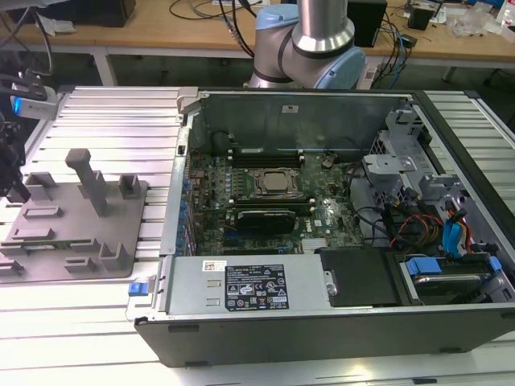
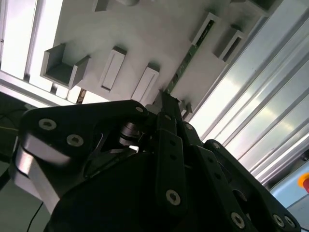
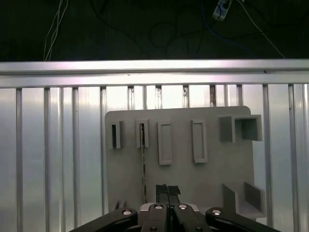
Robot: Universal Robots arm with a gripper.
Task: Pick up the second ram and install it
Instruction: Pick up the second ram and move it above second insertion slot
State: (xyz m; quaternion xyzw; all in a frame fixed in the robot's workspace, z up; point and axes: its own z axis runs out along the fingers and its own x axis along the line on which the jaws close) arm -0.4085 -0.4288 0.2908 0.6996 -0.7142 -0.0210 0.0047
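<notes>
The second ram [image 3: 143,162] is a thin green stick seen edge-on, standing in a slot of the grey fixture plate [image 3: 203,186]. In the second wrist view the ram [image 2: 186,63] runs along the plate [image 2: 87,29] from a raised slot toward my fingers. My gripper [image 3: 167,190] hangs above the plate just beside the stick, apart from it, fingers shut together with nothing between them. In the exterior view the gripper [image 1: 14,189] is at the far left over the same plate [image 1: 72,241].
An open computer case [image 1: 322,322] lies to the exterior view's right, with the motherboard, processor socket [image 1: 273,182] and memory slots [image 1: 265,153] inside. Ribbed aluminium table [image 3: 48,145] surrounds the plate. Grey posts [image 1: 87,181] rise from the plate. Cables and drive bays [image 1: 434,233] fill the case's right side.
</notes>
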